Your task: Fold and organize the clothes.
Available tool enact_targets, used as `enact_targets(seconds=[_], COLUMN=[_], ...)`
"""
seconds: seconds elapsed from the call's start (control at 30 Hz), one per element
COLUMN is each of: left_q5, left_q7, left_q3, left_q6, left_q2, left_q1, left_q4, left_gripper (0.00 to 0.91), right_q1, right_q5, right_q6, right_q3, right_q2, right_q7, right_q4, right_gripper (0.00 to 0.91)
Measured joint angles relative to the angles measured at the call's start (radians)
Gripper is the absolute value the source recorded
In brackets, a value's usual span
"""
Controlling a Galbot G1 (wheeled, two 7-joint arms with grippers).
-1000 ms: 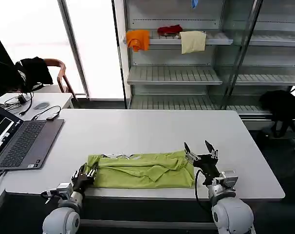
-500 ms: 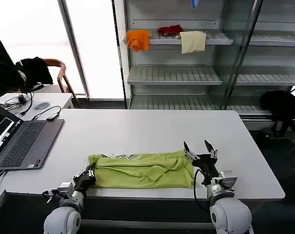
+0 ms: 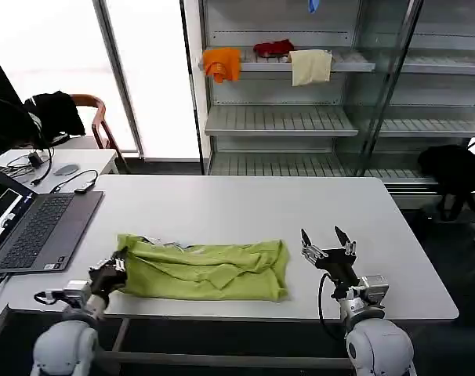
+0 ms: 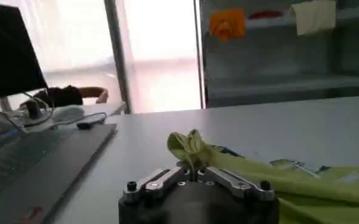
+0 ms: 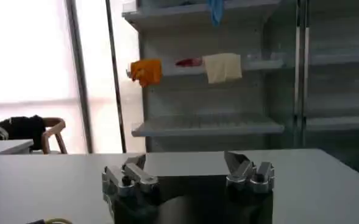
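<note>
Left end effector (image 3: pixel 112 269): closed on the left end of the lime T-shirt (image 3: pixel 202 270); right end effector (image 3: pixel 329 249): fingers spread, holding nothing.

T-shirt: bunched and part-folded on the white surface (image 3: pixel 245 207), near edge, long axis left to right. It extends rightward from the left end effector; its right end lies near the right end effector, apart from it. In the left wrist view a cloth tuft (image 4: pixel 190 148) rises between the closed fingers. Far shelf (image 3: pixel 300 64): orange, red and cream cloths. Laptop (image 3: pixel 34 227): far left.
</note>
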Motion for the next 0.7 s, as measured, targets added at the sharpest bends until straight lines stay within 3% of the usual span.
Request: enact_targets(seconds=[0.27,0.4,0.57,0.7], left_q5=[0.087,0.098,0.118,0.148], left_q7=[0.110,0.144,0.159,0.161], left_q3=[-0.131,-0.165,-0.161,-0.103], left_q6=[-0.020,-0.010,0.020,0.046], left_q2=[0.177,0.232,0.242,0.206], left_q1=[-0.048,-0.053,-0.054,-0.061], left_q4=[0.054,0.051,-0.001,-0.061], left_gripper=[0.000,0.010,0.010,0.010], right_q1=[0.010,0.011,0.005,-0.004], right_q5=[0.003,0.002,-0.003,-0.004], right_q6=[0.011,0.020,0.030,0.039], right_q3=[-0.007,-0.015,-0.019,-0.012], right_q2=[-0.003,0.000,0.006,0.005], right_q7=[-0.002,-0.002,-0.002,-0.003], right_q4=[-0.027,-0.045,-0.061,-0.065], right_gripper=[0.907,0.907,0.907,0.907])
